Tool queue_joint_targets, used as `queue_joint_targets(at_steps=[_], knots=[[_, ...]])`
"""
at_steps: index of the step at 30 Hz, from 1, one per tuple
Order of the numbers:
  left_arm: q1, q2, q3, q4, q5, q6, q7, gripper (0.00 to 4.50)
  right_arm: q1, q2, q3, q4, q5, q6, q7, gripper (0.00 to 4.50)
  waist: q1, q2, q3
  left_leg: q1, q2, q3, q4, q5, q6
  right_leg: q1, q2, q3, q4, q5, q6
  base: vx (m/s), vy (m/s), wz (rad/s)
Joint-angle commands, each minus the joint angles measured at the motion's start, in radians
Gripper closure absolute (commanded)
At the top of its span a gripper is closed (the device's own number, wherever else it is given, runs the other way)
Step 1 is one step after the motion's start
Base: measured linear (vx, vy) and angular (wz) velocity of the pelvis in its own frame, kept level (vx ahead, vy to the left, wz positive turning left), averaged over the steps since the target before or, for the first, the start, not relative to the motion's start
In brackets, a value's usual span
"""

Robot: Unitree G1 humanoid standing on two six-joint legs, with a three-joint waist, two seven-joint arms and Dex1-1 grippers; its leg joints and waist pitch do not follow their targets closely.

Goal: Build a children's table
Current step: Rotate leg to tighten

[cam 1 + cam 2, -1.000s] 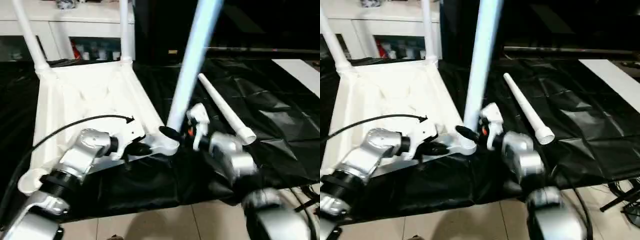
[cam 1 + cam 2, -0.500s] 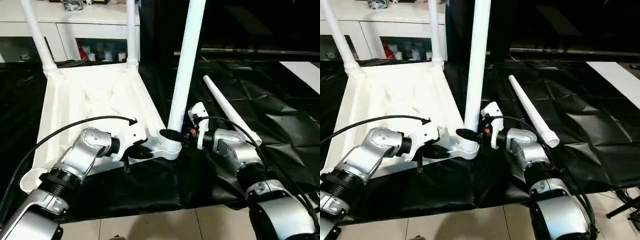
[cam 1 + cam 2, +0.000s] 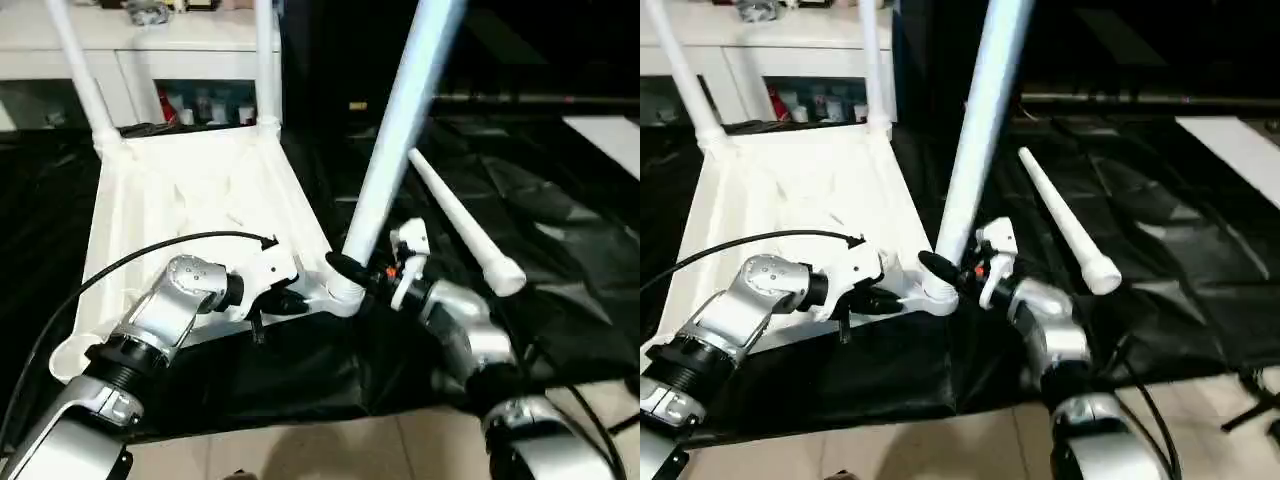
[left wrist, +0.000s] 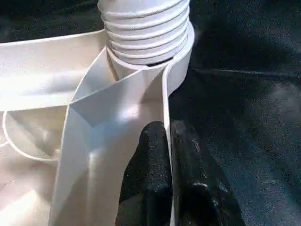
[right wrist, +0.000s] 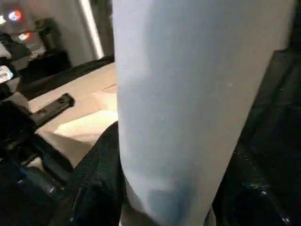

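Observation:
The white tabletop [image 3: 190, 200] lies upside down on the black-covered work table, with two legs [image 3: 262, 60] standing in its far corner sockets. A third leg [image 3: 395, 140] leans to the right, its threaded end [image 4: 146, 33] in the near right corner socket [image 3: 338, 292]. My right gripper [image 3: 345, 270] is shut on this leg just above the socket. My left gripper [image 4: 168, 141] is shut on the tabletop's rim, close to the same socket. The fourth leg [image 3: 460, 222] lies loose on the black cover to the right.
A white cabinet [image 3: 150, 60] with glass doors stands behind the work table. A black cable [image 3: 140, 255] arcs over my left forearm. The black cover [image 3: 560, 220] reaches to the near edge, with tiled floor [image 3: 340, 450] below.
The leg in my right gripper has tipped from nearly upright to leaning right. My right forearm has shifted with it. My left gripper still holds the rim.

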Motion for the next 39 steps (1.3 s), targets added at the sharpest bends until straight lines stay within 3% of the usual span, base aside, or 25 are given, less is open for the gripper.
queue_joint_targets(at_steps=[1,3,4,5,6,7,8,9,10,11,12,13,14,15,16,17,18,21,23,27,28,29,30,34,39], knots=[[-0.010,0.024,0.001,-0.008,0.019,-0.009,-0.011,4.50,0.065,-0.028,-0.010,0.068,-0.080,0.002,-0.097,2.58,-0.019,0.029,-0.039,0.050,0.042,-0.034,-0.084,-0.721,-0.036,0.003,-0.063,0.003,-0.123,-0.706,-0.038,0.000,0.000,0.00],[-0.005,0.027,0.001,-0.009,0.019,-0.009,-0.013,4.50,0.080,-0.015,-0.008,0.063,-0.087,-0.030,-0.124,2.58,-0.026,0.037,-0.036,0.051,0.051,-0.039,-0.098,-0.780,-0.041,0.017,-0.057,-0.012,-0.113,-0.651,-0.042,0.000,0.000,0.00],[-0.003,0.027,0.001,-0.010,0.019,-0.009,-0.012,4.50,0.084,-0.011,-0.006,0.066,-0.092,-0.044,-0.135,2.58,-0.024,0.041,-0.036,0.030,0.064,-0.043,-0.122,-0.814,-0.048,0.038,-0.056,0.003,-0.080,-0.598,-0.053,0.000,0.000,0.00],[-0.001,0.029,0.001,-0.010,0.018,-0.009,-0.013,4.50,0.088,-0.006,-0.001,0.068,-0.096,-0.054,-0.142,2.58,-0.021,0.042,-0.034,0.028,0.067,-0.040,-0.133,-0.832,-0.054,0.038,-0.054,0.009,-0.073,-0.589,-0.062,0.000,0.000,0.00],[0.002,0.030,0.001,-0.012,0.018,-0.007,-0.014,4.50,0.092,-0.003,0.010,0.068,-0.104,-0.064,-0.144,2.58,-0.022,0.029,-0.032,0.047,0.057,-0.031,-0.124,-0.825,-0.060,0.018,-0.059,0.015,-0.088,-0.629,-0.068,0.000,0.000,0.00],[0.004,0.031,0.000,-0.014,0.017,-0.004,-0.015,4.50,0.095,-0.002,0.023,0.066,-0.115,-0.068,-0.144,2.58,-0.031,0.020,-0.019,0.081,0.035,-0.024,-0.090,-0.795,-0.052,-0.014,-0.061,-0.022,-0.148,-0.766,-0.031,0.000,0.000,0.00],[0.004,0.031,0.000,-0.014,0.017,-0.004,-0.015,4.50,0.095,-0.002,0.023,0.066,-0.115,-0.068,-0.144,2.58,-0.037,0.020,-0.020,0.081,0.026,-0.026,-0.074,-0.761,-0.044,-0.009,-0.064,-0.040,-0.157,-0.812,-0.002,0.000,0.000,0.00],[0.007,0.031,-0.001,-0.018,0.017,-0.001,-0.016,4.50,0.095,-0.001,0.040,0.065,-0.123,-0.067,-0.133,2.58,-0.040,0.032,-0.020,0.066,0.034,-0.029,-0.077,-0.740,-0.034,0.018,-0.063,-0.063,-0.156,-0.828,0.030,0.051,-0.011,-0.07],[0.010,0.031,-0.002,-0.020,0.018,0.001,-0.015,4.50,0.090,-0.001,0.055,0.072,-0.132,-0.066,-0.123,2.58,-0.015,0.053,-0.031,-0.030,0.086,-0.044,-0.162,-0.841,-0.047,0.114,-0.053,-0.006,0.037,-0.600,-0.014,0.000,0.000,0.00],[0.018,0.031,-0.013,-0.032,0.027,-0.002,-0.014,4.50,0.060,-0.012,0.088,0.092,-0.149,-0.032,-0.070,2.58,0.019,0.056,-0.030,-0.067,0.106,-0.029,-0.209,-0.918,-0.066,0.128,-0.030,0.025,0.125,-0.412,-0.055,0.000,0.000,0.00],[0.023,0.031,-0.016,-0.042,0.026,-0.001,-0.018,4.50,0.045,-0.019,0.096,0.094,-0.151,-0.014,-0.047,2.58,0.041,0.022,-0.027,0.000,0.080,0.020,-0.214,-0.881,-0.053,0.039,-0.013,0.070,0.120,-0.335,-0.081,0.065,-0.116,0.18],[0.023,0.031,-0.016,-0.042,0.026,-0.001,-0.018,4.50,0.045,-0.019,0.096,0.094,-0.151,-0.014,-0.047,2.58,0.035,-0.029,-0.023,0.089,0.011,-0.007,-0.026,-0.584,-0.036,-0.060,-0.124,0.111,-0.088,-0.869,-0.060,0.087,-0.169,0.16],[0.029,0.032,-0.019,-0.055,0.021,0.001,-0.026,4.50,0.023,-0.030,0.103,0.094,-0.152,0.017,-0.011,2.58,0.034,-0.044,-0.030,0.087,-0.002,0.007,0.040,-0.402,-0.010,-0.072,-0.135,0.128,-0.122,-1.028,-0.020,0.087,-0.169,0.16],[0.029,0.032,-0.019,-0.055,0.021,0.001,-0.026,4.50,0.023,-0.030,0.103,0.094,-0.152,0.017,-0.011,2.58,0.050,-0.044,-0.034,0.015,0.015,-0.018,0.023,-0.169,0.022,0.005,-0.164,0.153,-0.101,-1.053,-0.010,0.068,-0.114,-0.16],[0.028,0.034,-0.024,-0.059,0.023,0.001,-0.032,4.50,0.005,-0.045,0.108,0.092,-0.151,0.031,0.020,2.58,0.064,-0.031,-0.051,-0.017,0.034,-0.026,-0.050,-0.124,-0.012,0.035,-0.115,0.126,-0.058,-0.834,-0.025,0.095,-0.033,-0.28],[0.027,0.035,-0.029,-0.060,0.026,0.000,-0.037,4.50,-0.007,-0.056,0.110,0.089,-0.147,0.047,0.046,2.58,0.055,-0.038,-0.048,-0.019,0.040,-0.025,-0.070,-0.153,-0.018,0.029,-0.084,0.110,-0.041,-0.699,-0.041,0.095,-0.033,-0.28],[0.023,0.038,-0.037,-0.052,0.036,-0.008,-0.043,4.50,-0.025,-0.083,0.125,0.081,-0.142,0.063,0.104,2.58,0.051,-0.028,-0.056,-0.011,0.043,-0.022,-0.081,-0.206,-0.024,0.029,-0.060,0.099,-0.019,-0.488,-0.087,0.000,0.000,0.00],[0.018,0.038,-0.044,-0.039,0.045,-0.013,-0.042,4.50,-0.030,-0.106,0.133,0.075,-0.141,0.061,0.133,2.58,0.039,-0.021,-0.060,0.005,0.049,-0.013,-0.086,-0.307,-0.027,0.029,-0.054,0.100,-0.013,-0.343,-0.173,0.000,0.000,0.00],[0.013,0.032,-0.049,-0.026,0.055,-0.019,-0.039,4.50,-0.031,-0.125,0.119,0.074,-0.128,0.056,0.145,2.58,0.036,-0.026,-0.060,0.007,0.047,-0.009,-0.086,-0.319,-0.028,0.030,-0.054,0.103,-0.014,-0.316,-0.186,0.000,0.000,0.00],[0.006,0.022,-0.048,-0.009,0.062,-0.031,-0.030,4.50,-0.016,-0.131,0.086,0.067,-0.110,0.047,0.131,2.58,0.031,-0.024,-0.060,0.012,0.045,-0.001,-0.084,-0.322,-0.023,0.030,-0.053,0.111,-0.018,-0.316,-0.187,0.000,0.000,0.00],[0.004,0.021,-0.048,-0.006,0.063,-0.034,-0.029,4.50,-0.010,-0.131,0.082,0.060,-0.106,0.042,0.128,2.58,0.030,-0.022,-0.060,0.012,0.044,0.001,-0.085,-0.326,-0.024,0.029,-0.052,0.112,-0.020,-0.323,-0.181,0.000,0.000,0.00],[0.002,0.019,-0.049,-0.002,0.065,-0.040,-0.029,4.50,0.003,-0.130,0.075,0.045,-0.097,0.040,0.135,2.58,0.031,-0.008,-0.060,0.014,0.044,0.000,-0.085,-0.331,-0.028,0.029,-0.052,0.115,-0.019,-0.327,-0.181,0.000,0.000,0.00],[0.002,0.019,-0.049,-0.001,0.065,-0.042,-0.029,4.50,0.005,-0.130,0.075,0.043,-0.096,0.040,0.136,2.58,0.030,-0.014,-0.061,0.015,0.045,0.003,-0.084,-0.331,-0.026,0.028,-0.051,0.116,-0.022,-0.321,-0.180,0.000,0.000,0.00],[-0.002,0.018,-0.050,0.024,0.063,-0.091,-0.034,4.50,0.021,-0.125,0.075,0.039,-0.087,0.026,0.146,2.58,0.027,-0.010,-0.063,0.008,0.043,0.004,-0.084,-0.299,-0.018,0.033,-0.049,0.116,-0.018,-0.284,-0.185,0.000,0.000,0.00],[0.008,0.022,-0.037,0.022,0.031,-0.152,-0.075,4.50,0.057,-0.125,0.092,0.026,-0.094,0.010,0.173,2.58,0.029,-0.015,-0.065,0.005,0.046,0.003,-0.085,-0.276,-0.012,0.036,-0.050,0.115,-0.016,-0.258,-0.183,0.000,0.000,0.00]])
